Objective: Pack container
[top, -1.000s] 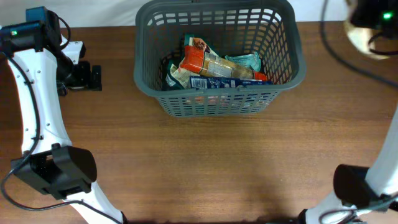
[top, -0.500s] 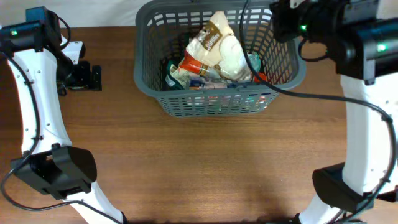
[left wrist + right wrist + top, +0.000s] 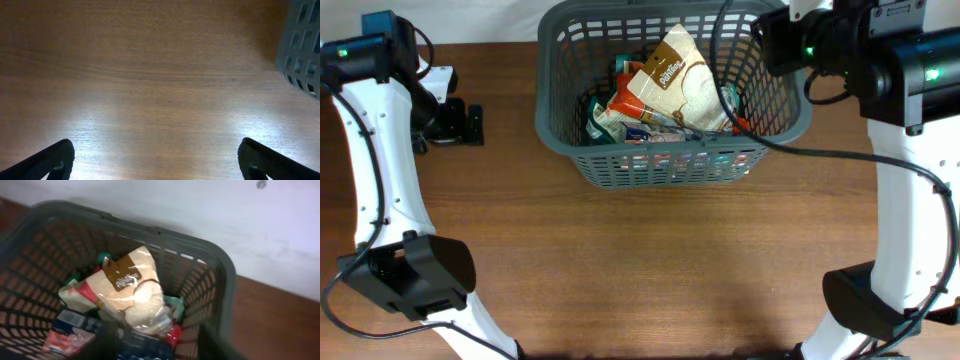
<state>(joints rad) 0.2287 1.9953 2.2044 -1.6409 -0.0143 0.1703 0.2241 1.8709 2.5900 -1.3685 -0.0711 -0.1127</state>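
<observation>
The brown wooden worktop (image 3: 650,260) takes up nearly all I can see. 2 white arms rise from its near edge: the left arm (image 3: 370,150) reaches up along the left edge, and the right arm (image 3: 910,80) bends over the far right part.

The container (image 3: 665,168) is a big dark grey slotted basket standing at the far edge, about midway along it, with the wall just behind.

A white and brown bag (image 3: 678,75) lies tilted on top of the heap inside, leaning toward the container's right wall. Under it are smaller packets: a red and orange one (image 3: 625,100) to the left, a teal one (image 3: 728,98) to the right and a blue one (image 3: 655,132) against the near wall.

The left gripper (image 3: 157,160) hangs over bare wood near the left edge, well apart from the container, its claw spread wide and holding nothing. The right gripper (image 3: 160,347) hovers above the container's right side; its fingers are blurred, but they stand apart with nothing between them.
</observation>
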